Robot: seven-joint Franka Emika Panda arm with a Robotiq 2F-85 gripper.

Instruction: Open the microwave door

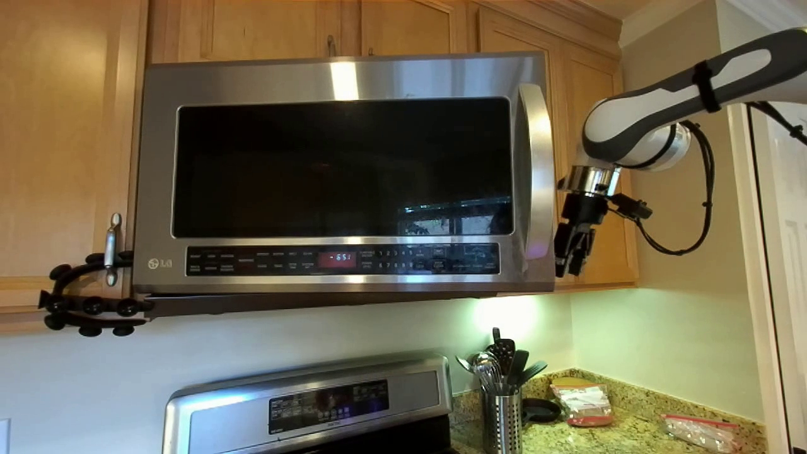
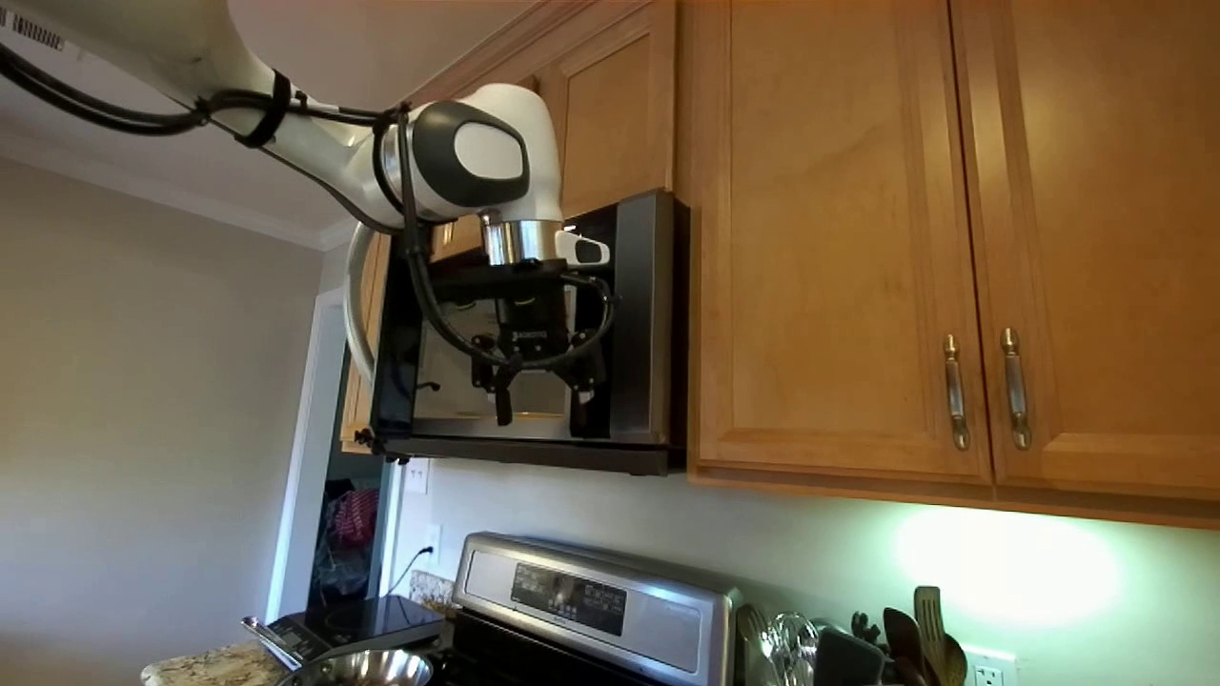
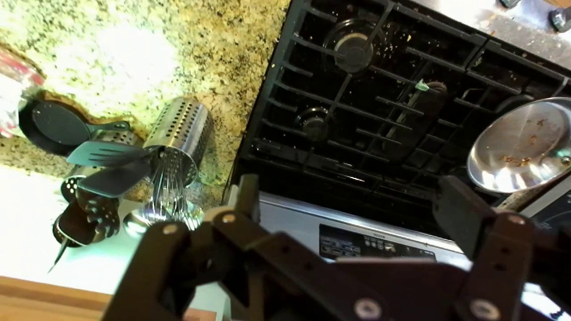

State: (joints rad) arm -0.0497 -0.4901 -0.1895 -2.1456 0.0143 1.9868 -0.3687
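Note:
The microwave door (image 1: pixel 340 170) is a wide steel-framed panel with a dark glass window and a button strip below. It stands swung out from the microwave. Its steel handle (image 1: pixel 538 176) is at its free right edge; the handle (image 2: pixel 357 305) also shows at the far left of the microwave in an exterior view, with the door's dark inner side (image 2: pixel 396 372) beside it. My gripper (image 1: pixel 569 268) points down just right of the handle, apart from it; in an exterior view the gripper (image 2: pixel 543 405) hangs on the inner side. In the wrist view the gripper (image 3: pixel 350 196) is open and empty.
Wooden cabinets (image 2: pixel 839 238) stand right of the microwave. Below are the stove panel (image 1: pixel 220 416), the black cooktop (image 3: pixel 370 102) and a steel pan (image 3: pixel 513 151). A utensil holder (image 3: pixel 183 125) and a small black pan (image 3: pixel 60 125) are on the granite counter (image 3: pixel 223 44).

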